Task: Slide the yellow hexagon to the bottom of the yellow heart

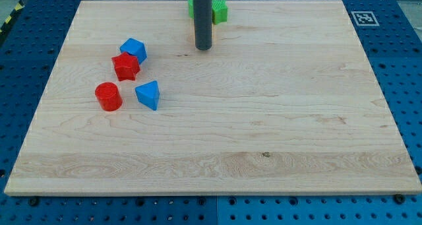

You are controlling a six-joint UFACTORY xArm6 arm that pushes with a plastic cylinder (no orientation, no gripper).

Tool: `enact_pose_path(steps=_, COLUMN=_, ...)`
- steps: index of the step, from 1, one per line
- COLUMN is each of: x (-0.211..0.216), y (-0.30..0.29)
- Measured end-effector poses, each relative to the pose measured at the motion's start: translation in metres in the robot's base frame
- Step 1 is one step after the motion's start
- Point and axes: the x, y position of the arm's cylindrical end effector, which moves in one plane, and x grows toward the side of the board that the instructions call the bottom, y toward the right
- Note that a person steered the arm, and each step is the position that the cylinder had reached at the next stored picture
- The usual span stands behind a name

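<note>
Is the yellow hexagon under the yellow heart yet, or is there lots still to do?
Nothing looks done yet. I can't clearly see either yellow block: only a thin yellowish sliver peeks out left of the rod, and I can't tell what it is. In hand: my tip sits near the view's top, just below the green block. Left: the whole slide. The red and blue blocks at the view's left aren't involved.
</note>
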Motion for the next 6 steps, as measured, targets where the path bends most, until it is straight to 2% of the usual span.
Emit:
enact_pose_path(steps=5, x=-0.028, y=-0.008)
enact_pose_path(steps=6, x=-0.028, y=-0.033)
